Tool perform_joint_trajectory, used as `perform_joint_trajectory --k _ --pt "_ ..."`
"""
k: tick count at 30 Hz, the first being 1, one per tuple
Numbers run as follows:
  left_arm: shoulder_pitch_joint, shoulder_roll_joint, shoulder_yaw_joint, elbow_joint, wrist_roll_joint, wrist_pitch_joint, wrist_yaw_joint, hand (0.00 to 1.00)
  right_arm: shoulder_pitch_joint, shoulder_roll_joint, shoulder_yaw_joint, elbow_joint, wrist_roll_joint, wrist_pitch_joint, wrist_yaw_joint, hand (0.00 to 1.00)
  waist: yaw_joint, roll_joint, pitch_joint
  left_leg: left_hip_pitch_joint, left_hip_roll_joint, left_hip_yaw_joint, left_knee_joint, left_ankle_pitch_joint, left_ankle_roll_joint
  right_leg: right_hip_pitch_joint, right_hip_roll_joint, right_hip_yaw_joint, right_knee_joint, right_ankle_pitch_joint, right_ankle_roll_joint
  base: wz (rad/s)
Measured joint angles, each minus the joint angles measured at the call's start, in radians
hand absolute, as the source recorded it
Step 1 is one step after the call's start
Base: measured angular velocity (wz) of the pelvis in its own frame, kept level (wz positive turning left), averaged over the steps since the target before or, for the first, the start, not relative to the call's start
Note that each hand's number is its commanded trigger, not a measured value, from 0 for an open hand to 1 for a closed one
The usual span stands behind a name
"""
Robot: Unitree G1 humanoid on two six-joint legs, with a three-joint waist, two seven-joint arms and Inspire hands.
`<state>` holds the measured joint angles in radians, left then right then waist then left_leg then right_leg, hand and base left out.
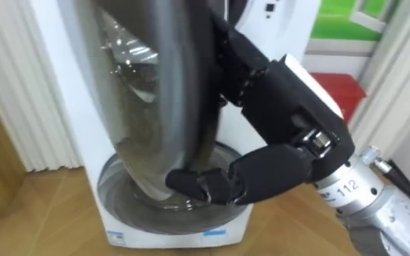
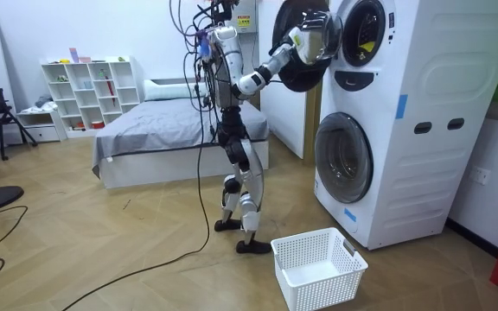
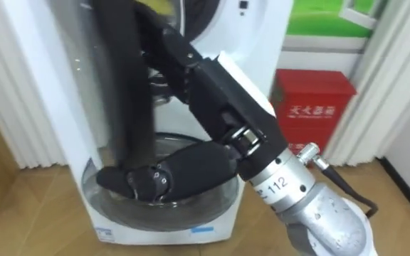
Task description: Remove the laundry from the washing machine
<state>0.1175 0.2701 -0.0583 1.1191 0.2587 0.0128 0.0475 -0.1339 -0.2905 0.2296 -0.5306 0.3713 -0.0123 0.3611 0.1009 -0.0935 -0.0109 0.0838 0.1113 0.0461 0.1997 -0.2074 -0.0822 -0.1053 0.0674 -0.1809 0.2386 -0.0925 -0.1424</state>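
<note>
1. Right hand (image 1: 290, 114) is hooked on the door (image 1: 180, 78) of the upper washing machine (image 2: 430, 52), at the centre of the eye views. Its fingers hook over the dark rim and its thumb curls under the edge.
2. We see the door standing open at the top of the room view, right of centre, with the arm raised to it.
3. Clothes (image 2: 367, 36): we can make out just a yellow patch in the upper drum's opening, too small to tell more.
4. Robot stands on the wood floor, to the left of the stacked machines in the room view, facing them.
5. White basket (image 2: 322, 294) sits on the floor at lower centre, near the feet, before the lower washing machine (image 2: 344, 155).
6. Red box (image 3: 312, 99) shows at the right of the eye view; bed (image 2: 162, 130) is behind the robot.
</note>
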Motion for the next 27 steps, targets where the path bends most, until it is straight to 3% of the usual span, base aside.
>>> perform_joint_trajectory --k 4,6,10,14,17,20,21,22,24,27 --pt "0.002 0.001 0.026 -0.001 -0.001 0.003 -0.020 0.00 -0.017 0.016 0.055 0.007 0.022 0.001 0.029 0.00 0.050 -0.023 0.0020 -0.016 -0.001 -0.014 0.000 0.007 0.003 0.000 -0.001 -0.019 -0.002 -0.005 0.018 0.29" --pt "0.009 -0.001 0.038 0.001 -0.001 0.004 -0.021 0.00 -0.023 0.021 0.079 0.007 0.025 0.002 0.048 0.00 0.078 -0.042 -0.0061 -0.028 -0.002 -0.026 -0.001 0.013 0.010 0.004 -0.001 -0.027 -0.019 -0.006 0.026 0.30" --pt "0.011 -0.010 0.058 0.000 -0.010 0.003 -0.021 0.00 -0.043 0.020 0.143 0.010 0.025 0.002 0.078 0.00 0.102 -0.047 -0.0032 -0.035 -0.008 -0.030 -0.001 0.022 0.002 0.020 -0.013 -0.044 -0.035 -0.003 0.055 0.26" --pt "0.009 -0.009 0.058 -0.001 -0.010 0.001 -0.012 0.00 -0.044 0.010 0.183 0.021 0.024 0.002 0.122 0.00 0.126 -0.049 -0.0012 -0.046 -0.040 -0.050 -0.006 0.011 0.039 0.019 -0.038 -0.042 -0.036 0.008 0.077 0.20" --pt "0.007 -0.007 0.053 -0.003 -0.011 0.001 0.001 0.00 -0.044 0.010 0.187 0.031 0.024 0.002 0.145 0.00 0.139 -0.051 0.0004 -0.046 -0.056 -0.061 -0.014 0.014 0.047 0.021 -0.053 -0.046 -0.036 0.004 0.090 0.17" --pt "0.007 -0.004 0.054 -0.003 -0.012 -0.001 0.011 0.00 -0.047 0.010 0.202 0.032 0.024 0.002 0.160 0.00 0.157 -0.049 0.0023 -0.039 -0.063 -0.063 -0.024 0.010 0.055 0.022 -0.050 -0.041 -0.037 0.001 0.087 0.01" --pt "0.006 -0.004 0.054 -0.003 -0.012 -0.001 0.012 0.00 -0.052 0.009 0.216 0.034 0.024 0.002 0.166 0.00 0.156 -0.046 0.0044 -0.034 -0.065 -0.063 -0.033 0.010 0.056 0.022 -0.050 -0.040 -0.037 0.009 0.068 0.04" --pt "0.004 -0.005 0.054 -0.003 -0.012 -0.001 0.013 0.00 -0.056 0.009 0.224 0.035 0.024 0.002 0.168 0.00 0.157 -0.044 0.0062 -0.032 -0.065 -0.062 -0.036 0.010 0.056 0.022 -0.051 -0.039 -0.037 0.009 0.068 0.00" --pt "-0.009 -0.006 0.053 0.000 -0.014 -0.009 0.019 0.00 -0.072 0.007 0.237 0.039 0.024 0.002 0.177 0.00 0.157 -0.034 0.0215 -0.024 -0.063 -0.058 -0.054 0.009 0.057 0.023 -0.053 -0.040 -0.042 0.009 0.069 -0.05" --pt "-0.015 -0.006 0.054 0.000 -0.014 -0.012 0.036 0.00 -0.077 0.006 0.237 0.039 0.024 0.002 0.176 0.00 0.156 -0.029 0.0256 -0.017 -0.062 -0.052 -0.063 0.009 0.057 0.032 -0.050 -0.040 -0.056 0.007 0.072 -0.03"
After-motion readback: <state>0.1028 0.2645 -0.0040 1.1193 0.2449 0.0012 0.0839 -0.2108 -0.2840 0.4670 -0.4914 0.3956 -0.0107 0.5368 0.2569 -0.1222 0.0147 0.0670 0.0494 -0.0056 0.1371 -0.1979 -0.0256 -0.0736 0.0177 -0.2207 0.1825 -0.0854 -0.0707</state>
